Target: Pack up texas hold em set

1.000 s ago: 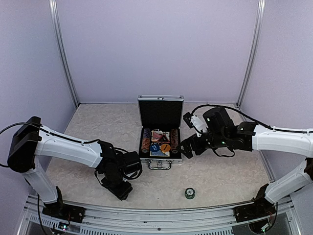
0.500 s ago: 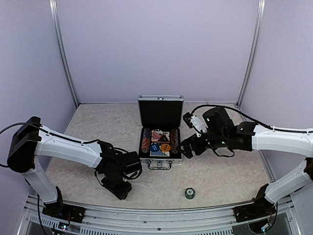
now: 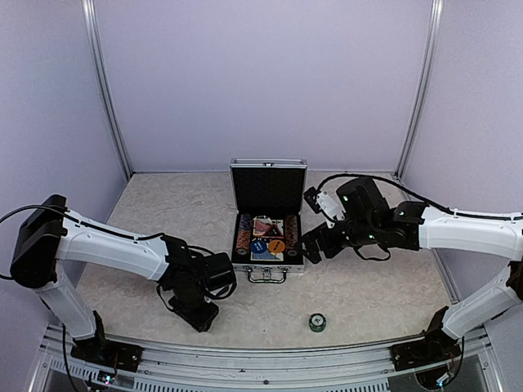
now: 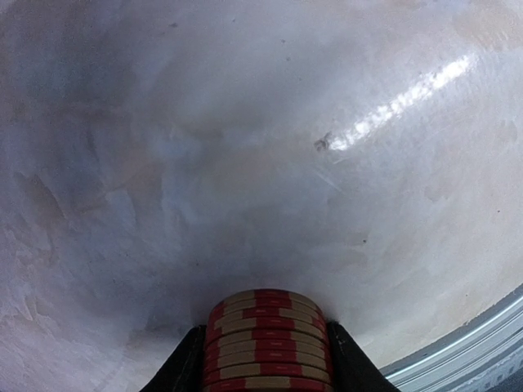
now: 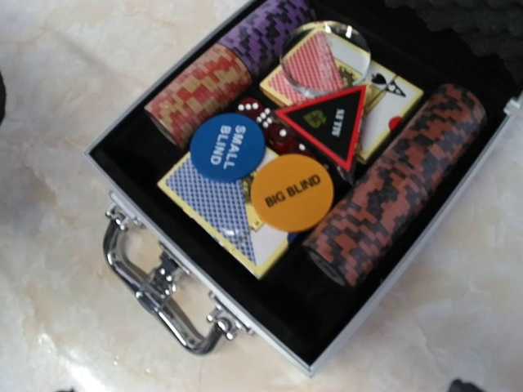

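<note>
The left gripper (image 4: 263, 331) is partly closed, its fingers (image 4: 186, 363) pressed against both sides of a red-and-tan chip stack (image 4: 265, 359). The right gripper (image 3: 313, 245) gapes wide and empty, with the open case (image 3: 270, 188) just beneath it. 1 green chip stack (image 3: 317, 322) lies well apart from both.

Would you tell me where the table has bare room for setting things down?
Bare tabletop left of the case, behind the left arm; also right of the green chip stack. Crowded: inside the case, and beside it at the right gripper.
</note>
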